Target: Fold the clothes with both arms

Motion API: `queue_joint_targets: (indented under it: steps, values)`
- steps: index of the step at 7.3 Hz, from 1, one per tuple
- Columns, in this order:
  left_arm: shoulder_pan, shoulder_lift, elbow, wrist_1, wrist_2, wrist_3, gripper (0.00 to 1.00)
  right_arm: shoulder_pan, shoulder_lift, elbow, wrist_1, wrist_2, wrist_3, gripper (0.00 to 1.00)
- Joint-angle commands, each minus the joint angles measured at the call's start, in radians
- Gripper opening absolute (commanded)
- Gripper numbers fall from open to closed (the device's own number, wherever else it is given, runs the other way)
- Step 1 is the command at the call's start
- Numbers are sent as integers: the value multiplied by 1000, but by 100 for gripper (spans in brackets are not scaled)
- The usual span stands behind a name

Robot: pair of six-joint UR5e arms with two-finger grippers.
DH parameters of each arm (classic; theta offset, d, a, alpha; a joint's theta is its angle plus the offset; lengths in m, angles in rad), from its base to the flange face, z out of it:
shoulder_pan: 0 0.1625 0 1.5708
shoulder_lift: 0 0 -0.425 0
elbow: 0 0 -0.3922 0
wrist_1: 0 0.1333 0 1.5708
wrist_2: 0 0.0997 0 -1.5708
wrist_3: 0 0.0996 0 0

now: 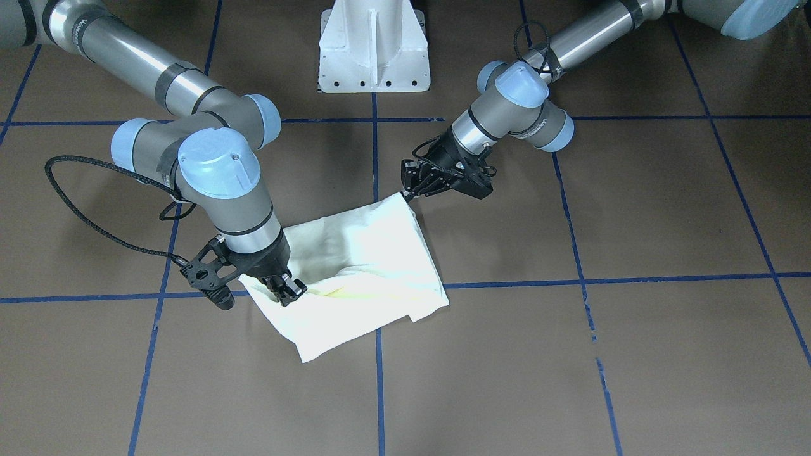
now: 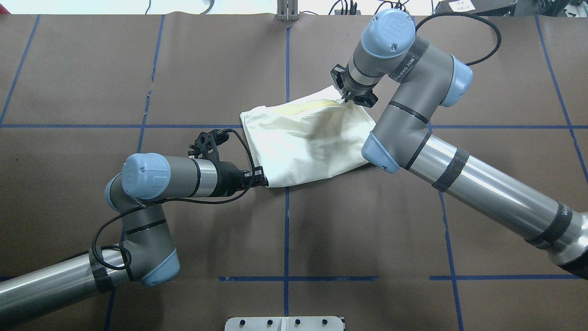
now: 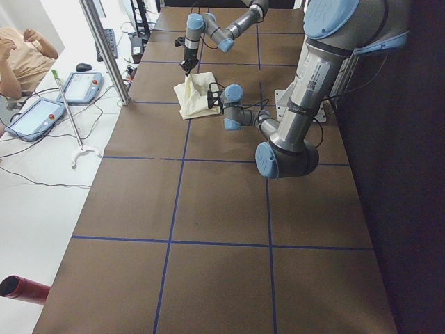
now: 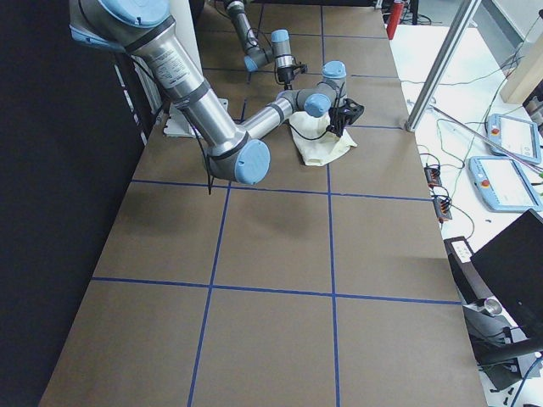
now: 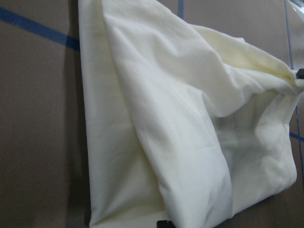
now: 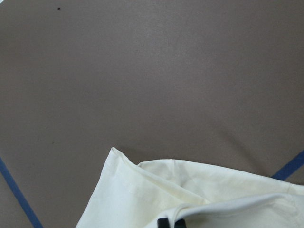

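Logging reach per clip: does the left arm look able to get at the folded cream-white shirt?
Likely yes: the black two-finger left gripper sits at the near corner of the folded cream-white shirt, apparently pinching it; only brown table lies around it. The right gripper holds the far corner.

T-shirt [image 2: 308, 142] on table [image 2: 138, 69], before pedestal [image 2: 285, 323]

Bright, even overhead light casts soft shadows; the T-shirt [image 1: 380, 266] looks overexposed.
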Motion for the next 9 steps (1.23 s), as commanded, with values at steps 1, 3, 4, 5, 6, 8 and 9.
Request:
queue_joint_targets:
  steps: [1, 3, 4, 5, 6, 8, 9]
  values:
    - [12, 18, -27, -3, -103, -12, 0, 1, 1, 0, 0, 1, 0, 0]
    - [9, 49, -89, 14, -142, -145, 0, 1, -1, 0, 0, -1, -1, 0]
    - [-13, 63, -80, 31, -86, -158, 14, 2, -2, 0, 0, -1, -3, 0]
    - [-28, 52, -69, 122, 12, -156, 28, 2, -1, -2, 0, -1, -3, 0]
    - [-60, 44, -63, 166, 31, -149, 33, 2, -1, -2, 0, -1, -3, 0]
    - [-94, -3, 19, 168, 34, -150, 36, 2, -1, -2, 0, -1, -5, 0]
    - [-103, -40, 62, 166, 34, -153, 36, 1, -1, -2, 0, -1, -5, 0]
